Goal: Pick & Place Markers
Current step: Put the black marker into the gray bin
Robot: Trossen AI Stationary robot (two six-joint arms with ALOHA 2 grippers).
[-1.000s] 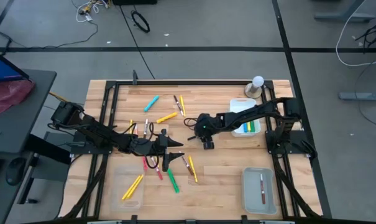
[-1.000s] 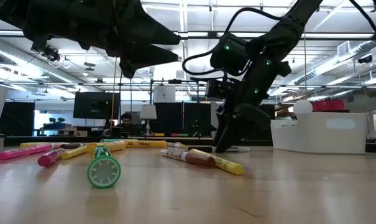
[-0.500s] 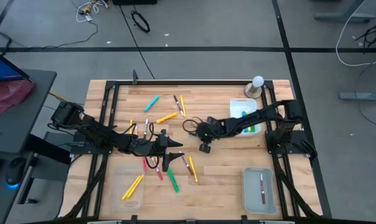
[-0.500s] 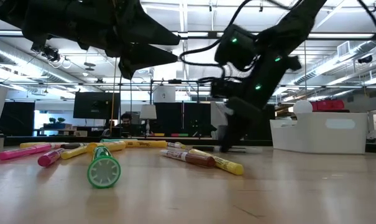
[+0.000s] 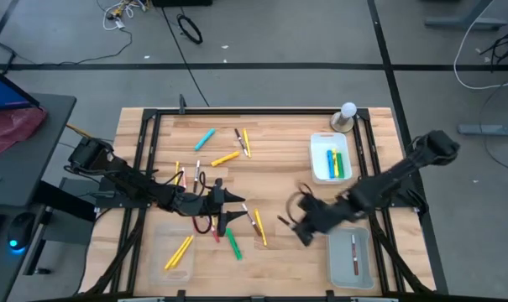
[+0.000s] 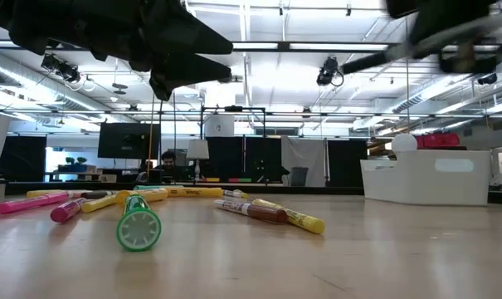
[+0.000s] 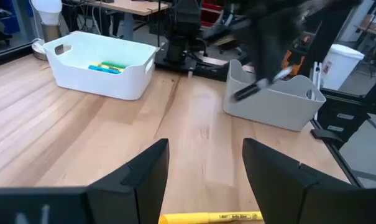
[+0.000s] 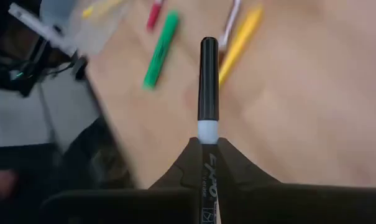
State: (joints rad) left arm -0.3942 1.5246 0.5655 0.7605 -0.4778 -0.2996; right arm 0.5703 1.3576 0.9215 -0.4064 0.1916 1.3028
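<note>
Right gripper (image 5: pixel 302 232), jaws closed on black-capped marker (image 8: pixel 207 81), I carry above surface (image 5: pixel 279 256) just beside grey tray (image 5: pixel 351 256). I should bring marker lengthwise over tray, go low, then release. Left gripper (image 5: pixel 228 210) waits with jaws apart, well away from tray, over loose markers (image 5: pixel 234 243).

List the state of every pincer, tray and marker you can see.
Right pincer: shut on a marker with black cap, held above the table.
Left pincer: open, empty, hovering over loose markers.
White bin: holds yellow, blue and green markers.
Grey right tray: holds one red-capped marker.
Clear left tray: holds two yellow markers.
Green marker: lying on the table.
</note>
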